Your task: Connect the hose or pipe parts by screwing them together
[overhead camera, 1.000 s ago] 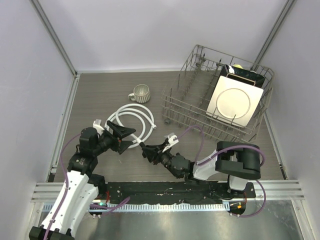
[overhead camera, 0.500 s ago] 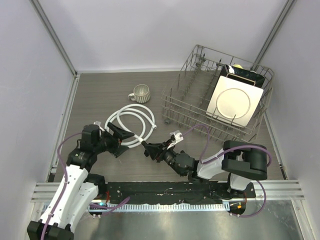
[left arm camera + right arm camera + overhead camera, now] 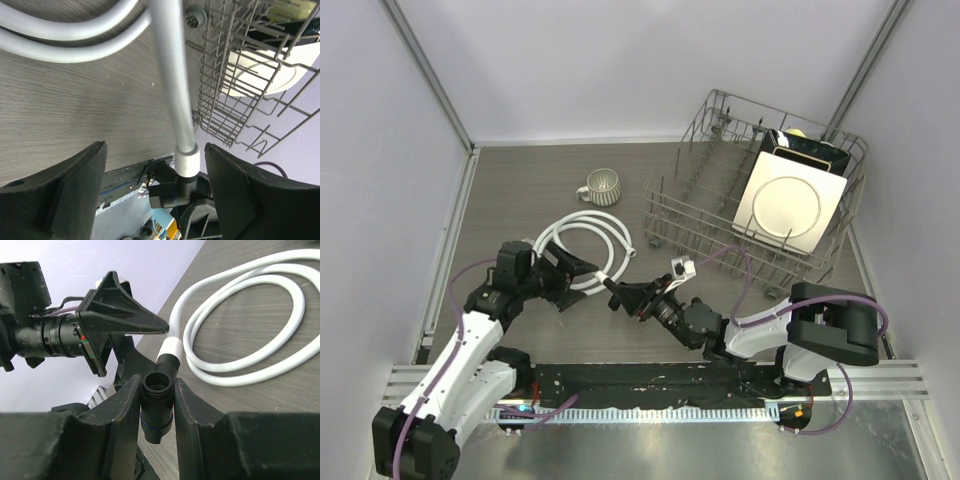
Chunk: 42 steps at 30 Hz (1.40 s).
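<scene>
The white hose [image 3: 582, 236] lies coiled on the table. One white end nut [image 3: 186, 162] sits on a threaded port of the black T-shaped fitting [image 3: 157, 407], with some thread still showing. My right gripper [image 3: 156, 382] is shut on the fitting's body, seen at mid-table in the top view as the right gripper [image 3: 620, 297]. My left gripper [image 3: 575, 272] is open; its fingers [image 3: 75, 195] straddle the nut on both sides without touching it. The hose's other end [image 3: 626, 252] lies near the rack.
A wire dish rack [image 3: 700, 215] with a square plate [image 3: 787, 205] stands at the right rear. A grey ribbed mug [image 3: 602, 186] sits behind the coil. Purple cables [image 3: 720, 262] loop over the right arm.
My left arm has swung in toward the hose end, its jaws staying open. The right wrist has shifted slightly right while still gripping the fitting in about the same spot.
</scene>
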Tool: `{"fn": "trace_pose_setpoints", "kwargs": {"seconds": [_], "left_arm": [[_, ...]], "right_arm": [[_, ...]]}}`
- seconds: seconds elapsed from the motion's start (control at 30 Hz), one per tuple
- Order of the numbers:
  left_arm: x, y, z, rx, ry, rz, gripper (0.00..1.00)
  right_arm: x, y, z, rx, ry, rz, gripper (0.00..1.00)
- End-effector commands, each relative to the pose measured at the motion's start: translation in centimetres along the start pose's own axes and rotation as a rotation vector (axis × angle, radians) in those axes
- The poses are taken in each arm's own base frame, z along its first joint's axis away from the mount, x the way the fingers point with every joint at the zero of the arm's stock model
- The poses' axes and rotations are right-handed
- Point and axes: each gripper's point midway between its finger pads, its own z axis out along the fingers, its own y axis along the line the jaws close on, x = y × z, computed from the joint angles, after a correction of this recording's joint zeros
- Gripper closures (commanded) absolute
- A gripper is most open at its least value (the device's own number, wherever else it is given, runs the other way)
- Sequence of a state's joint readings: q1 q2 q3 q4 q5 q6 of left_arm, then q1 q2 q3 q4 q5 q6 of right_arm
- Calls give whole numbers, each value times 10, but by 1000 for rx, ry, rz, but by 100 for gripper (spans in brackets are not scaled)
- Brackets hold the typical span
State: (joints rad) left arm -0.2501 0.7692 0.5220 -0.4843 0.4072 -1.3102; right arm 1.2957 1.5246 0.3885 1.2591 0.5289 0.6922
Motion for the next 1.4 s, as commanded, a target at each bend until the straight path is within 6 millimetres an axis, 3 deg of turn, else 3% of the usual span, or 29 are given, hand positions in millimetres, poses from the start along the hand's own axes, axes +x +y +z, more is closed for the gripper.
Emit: {"fn": "trace_pose_setpoints", "kwargs": {"seconds": [0.0,0.3,0.67,0.83,0.97,1.0,1.03,1.07,1.13,1.27,1.3,1.37], "left_arm": [[3,-33,1,102,1,55,18],[9,-33,12,109,21,51,20],[16,-38,17,127,51,58,42],[22,-29,21,101,74,38,49],[25,-25,21,100,84,35,64],[25,-23,21,98,82,31,71],[25,-23,21,101,81,32,87],[25,-22,20,104,80,35,95],[26,-21,20,95,81,32,100],[25,-23,20,85,84,39,100],[25,-25,19,79,87,41,100],[24,-30,16,81,78,49,100]], "right_arm": [[-51,41,-4,-138,-164,191,99],[-48,43,-3,-142,-147,225,99],[-45,42,-3,-142,-135,264,99],[-41,43,-1,-150,-130,283,99],[-39,39,-2,-145,-125,293,99],[-40,39,-2,-146,-127,295,99],[-41,38,-2,-144,-130,295,99],[-40,36,-3,-139,-125,289,99],[-42,34,-5,-134,-126,277,99],[-46,34,-13,-148,-123,231,77],[-45,32,-15,-140,-113,219,65],[-45,30,-22,-139,-90,174,54]]}}
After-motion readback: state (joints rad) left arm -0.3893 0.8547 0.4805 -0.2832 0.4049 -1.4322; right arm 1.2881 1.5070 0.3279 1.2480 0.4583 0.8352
